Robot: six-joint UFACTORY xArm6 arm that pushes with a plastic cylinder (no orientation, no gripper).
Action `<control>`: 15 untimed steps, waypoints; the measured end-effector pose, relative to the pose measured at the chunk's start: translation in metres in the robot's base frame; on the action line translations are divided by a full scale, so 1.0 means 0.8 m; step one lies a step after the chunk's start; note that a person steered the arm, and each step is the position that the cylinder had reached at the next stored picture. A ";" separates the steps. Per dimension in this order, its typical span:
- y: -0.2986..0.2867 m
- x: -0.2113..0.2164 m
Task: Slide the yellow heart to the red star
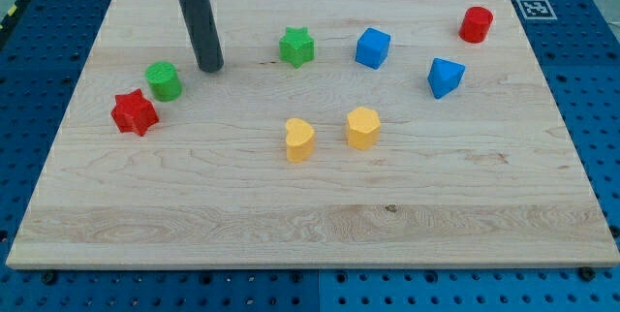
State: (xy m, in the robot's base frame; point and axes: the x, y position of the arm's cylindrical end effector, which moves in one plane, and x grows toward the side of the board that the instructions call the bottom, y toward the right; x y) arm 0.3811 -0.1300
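No readable words, brand names or numbers are seen anywhere in the camera view. One sign is noted: a small square black-and-white marker (535, 8), of the fiducial pattern kind, placed at the view's top right, just beside the corner of the wooden board (320, 225). Its pattern is too small to be decoded, and it possibly sits on a white sticker. No lettering is made out on the coloured blocks or on the board.

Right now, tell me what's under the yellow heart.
The yellow heart rests on the bare wooden board. Whatever is beneath it is hidden. My tip stands far away, beside the green cylinder.
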 end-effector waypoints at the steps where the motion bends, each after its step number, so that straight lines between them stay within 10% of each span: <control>1: -0.025 0.034; 3: -0.071 0.038; 7: 0.118 0.199; 15: 0.098 0.075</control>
State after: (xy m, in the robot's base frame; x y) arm 0.4415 -0.0513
